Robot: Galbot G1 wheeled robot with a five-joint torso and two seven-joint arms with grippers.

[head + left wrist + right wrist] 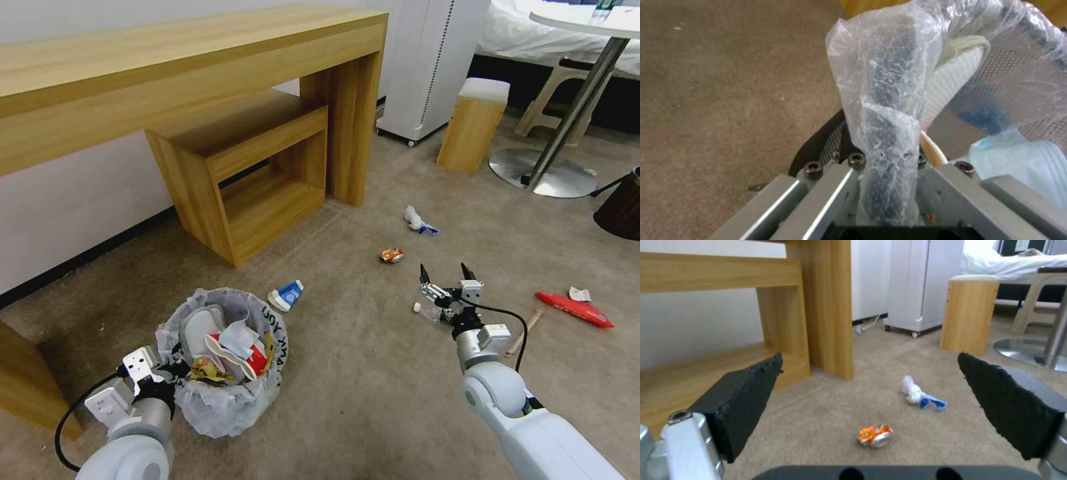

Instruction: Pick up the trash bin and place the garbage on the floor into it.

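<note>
Left gripper [175, 369] clamped on trash bin [223, 407] rim; right gripper [447, 274] spread wide, empty, above floor [347, 373] near crushed can [392, 255].

The right gripper [876, 396] hangs spread wide above the carpet [826, 426]. A crushed orange can [876, 436] lies on the floor ahead of it. A crumpled tissue [918, 395] lies just beyond the can.

Even indoor light, soft shadows, blurred close-ups

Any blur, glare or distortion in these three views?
Head view: wide-angle bowing on the desk, soft shadow by the trash bin. Left wrist view: bin liner close and soft-focused. Right wrist view: near pads blurred, crushed can fairly sharp.
</note>
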